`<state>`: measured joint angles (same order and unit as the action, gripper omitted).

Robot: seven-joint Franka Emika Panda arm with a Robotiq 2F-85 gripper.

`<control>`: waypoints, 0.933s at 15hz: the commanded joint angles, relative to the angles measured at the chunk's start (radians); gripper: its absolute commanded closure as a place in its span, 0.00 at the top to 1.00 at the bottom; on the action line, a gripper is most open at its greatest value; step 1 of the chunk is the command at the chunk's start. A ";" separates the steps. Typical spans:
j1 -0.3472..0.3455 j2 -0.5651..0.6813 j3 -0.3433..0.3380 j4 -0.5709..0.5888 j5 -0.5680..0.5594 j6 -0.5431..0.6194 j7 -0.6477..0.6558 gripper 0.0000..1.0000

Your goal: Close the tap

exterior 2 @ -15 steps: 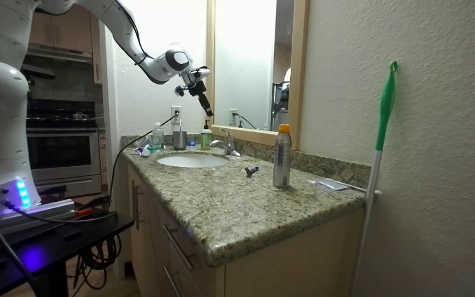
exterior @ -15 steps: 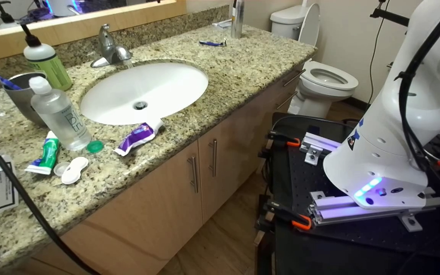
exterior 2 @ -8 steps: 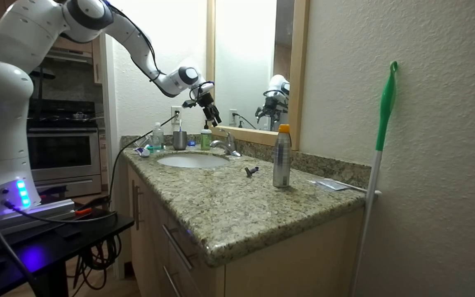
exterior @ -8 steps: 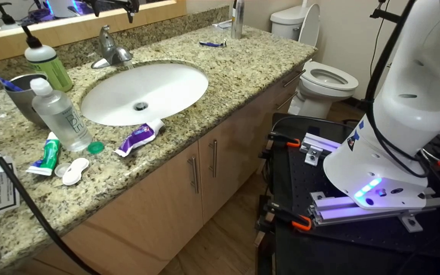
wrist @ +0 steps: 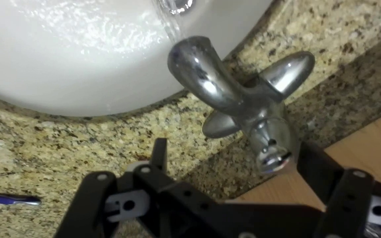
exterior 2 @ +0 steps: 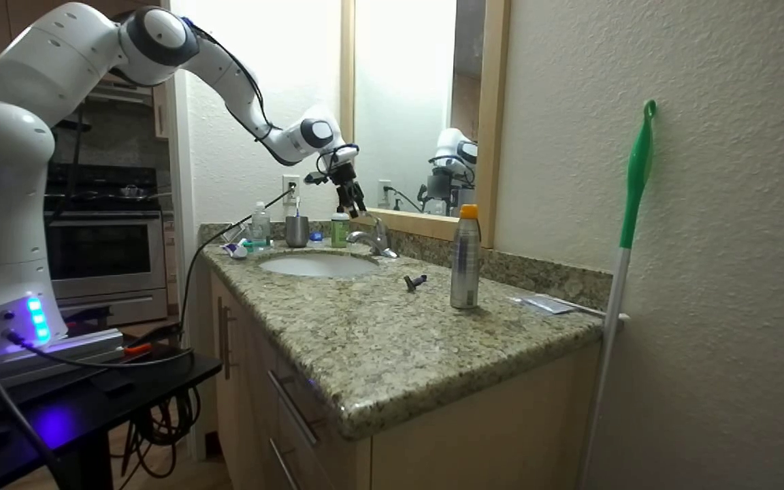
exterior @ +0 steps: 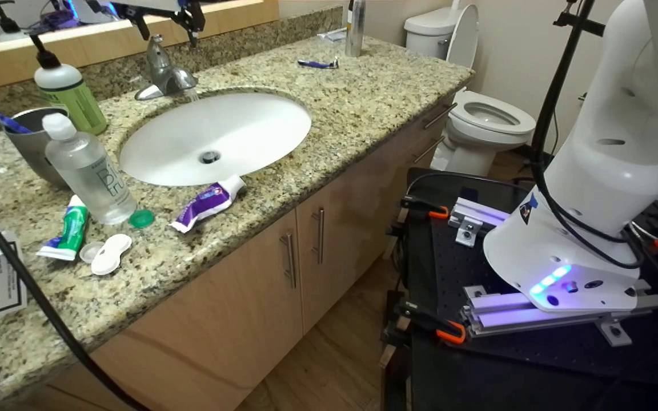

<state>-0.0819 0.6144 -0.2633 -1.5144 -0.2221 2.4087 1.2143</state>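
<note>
Tap (exterior: pixel 161 71) stands behind basin (exterior: pixel 255 134), end effector (exterior: pixel 169 37) above
In an exterior view, bottle (exterior: pixel 90 178) stands left of toothpaste tube (exterior: pixel 208 204) on tabletop (exterior: pixel 352 97).

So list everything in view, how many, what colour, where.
counter: 1, tan, along wall
basin: 1, white, in counter
tap: 1, chrome, running, behind basin
cabinet: 1, brown, under counter
mirror: 1, wood-framed, behind tap
soap bottle: 1, green, near tap
cup: 1, grey, on counter
toothbrush: 1, blue, in cup
plastic bottle: 1, clear, near cup
cap: 1, green, near plastic bottle
case: 1, white, near cap
tubes: 2, purple, green, on counter
razor: 1, blue, on counter
silver bottle: 1, orange top, on counter
packet: 1, pale, near silver bottle
toilet: 1, white, past counter
pole: 1, green, white, against wall
oven: 1, black, background
cords: several, mostly black, throughout
arm: 1, white, over counter
gripper: 1, black, open, near tap
</note>
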 commanded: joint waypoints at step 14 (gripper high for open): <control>-0.067 -0.076 0.006 0.022 0.221 0.018 -0.161 1.00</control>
<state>-0.1245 0.5451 -0.2553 -1.5041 -0.0293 2.4371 1.0734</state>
